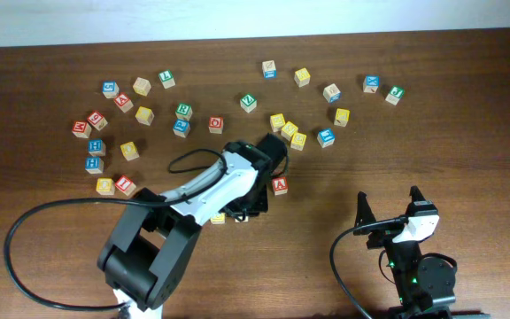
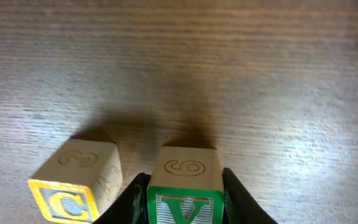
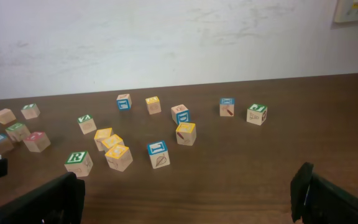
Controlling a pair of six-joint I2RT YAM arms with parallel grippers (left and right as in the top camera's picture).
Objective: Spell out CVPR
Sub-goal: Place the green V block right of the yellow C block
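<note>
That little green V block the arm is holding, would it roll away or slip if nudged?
Probably not roll: the V block is a flat-faced cube, so it should slide or sit still. It looks like stiff wood, likely light for its size. The fingers pinch flat sides, so slipping seems unlikely.

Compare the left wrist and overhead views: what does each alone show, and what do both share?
Left wrist only: the green V block held in the left gripper, and the letter on the yellow C block beside it. Overhead only: the scattered blocks, the left arm and the open right gripper. Shared: the wooden table, and probably the C block, a yellow corner at the left arm's edge overhead.
</note>
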